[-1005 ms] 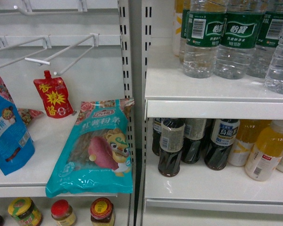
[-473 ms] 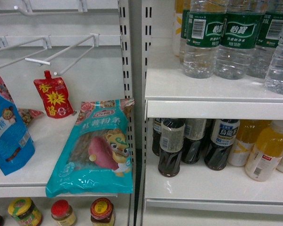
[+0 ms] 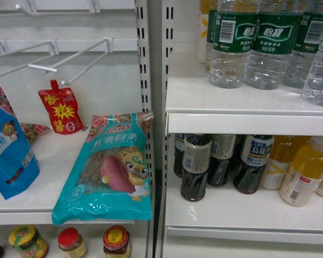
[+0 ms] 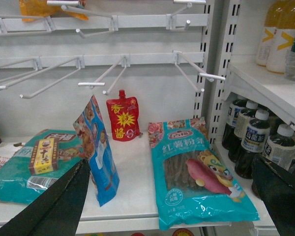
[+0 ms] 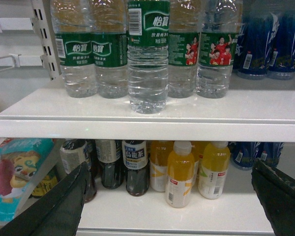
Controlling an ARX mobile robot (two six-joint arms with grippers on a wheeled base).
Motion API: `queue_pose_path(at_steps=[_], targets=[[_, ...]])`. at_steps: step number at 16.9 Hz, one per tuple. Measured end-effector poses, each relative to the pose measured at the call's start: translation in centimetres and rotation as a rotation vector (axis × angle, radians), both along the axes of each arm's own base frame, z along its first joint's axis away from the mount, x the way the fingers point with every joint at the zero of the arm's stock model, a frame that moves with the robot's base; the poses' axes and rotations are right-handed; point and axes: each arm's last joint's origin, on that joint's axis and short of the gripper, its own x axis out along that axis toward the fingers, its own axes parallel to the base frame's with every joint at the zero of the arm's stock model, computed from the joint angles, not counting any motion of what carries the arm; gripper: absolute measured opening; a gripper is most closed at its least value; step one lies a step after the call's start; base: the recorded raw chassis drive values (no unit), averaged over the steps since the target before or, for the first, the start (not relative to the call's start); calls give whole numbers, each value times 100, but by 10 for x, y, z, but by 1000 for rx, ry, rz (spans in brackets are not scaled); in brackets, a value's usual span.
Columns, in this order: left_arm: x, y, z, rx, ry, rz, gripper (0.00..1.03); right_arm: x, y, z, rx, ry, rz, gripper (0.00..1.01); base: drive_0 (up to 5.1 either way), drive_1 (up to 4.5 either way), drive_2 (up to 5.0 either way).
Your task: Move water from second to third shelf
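Standing in a row on the upper white shelf [image 5: 152, 115] of the right-hand bay, the water bottles [image 5: 148, 54] are clear, ribbed and wrapped in dark green labels; one of them sits forward of the others, close to the shelf's front lip, and the two at the right of the row show red-shirted figures on their labels. In the head view the same water bottles [image 3: 233, 45] fill the top right corner. On the shelf below [image 5: 187, 214] stand dark drink bottles [image 5: 135, 167] with pale labels and, beside them, yellow drink bottles [image 5: 179, 174]. Blue-wrapped bottles [image 5: 265, 39] stand at the right end of the upper shelf.

The right gripper [image 5: 169, 206] shows only as two dark fingers at the lower corners of its wrist view; its jaws are spread wide, hold nothing, and face the shelf edge from a distance. The left gripper [image 4: 177, 201] looks the same in its own view, jaws wide apart and empty, facing the left bay. There a teal snack bag [image 4: 196, 172] printed with a sweet potato leans against the upright, a blue pouch [image 4: 99, 147] stands near it, and a red spouted pouch [image 4: 123, 115] rests against the back wall under bare white peg hooks [image 4: 196, 73]. Jars [image 3: 116, 242] show on the shelf beneath in the head view.
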Motion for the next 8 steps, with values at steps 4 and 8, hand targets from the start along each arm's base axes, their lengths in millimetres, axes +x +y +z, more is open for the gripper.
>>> queue_pose_path(at_steps=[4, 8], targets=[[0, 0, 0, 0, 1, 0, 98, 0, 0, 0, 0, 2, 0, 98, 0, 0, 0], [0, 0, 0, 0, 2, 0, 98, 0, 0, 0, -1, 3, 1, 98, 0, 0, 0]])
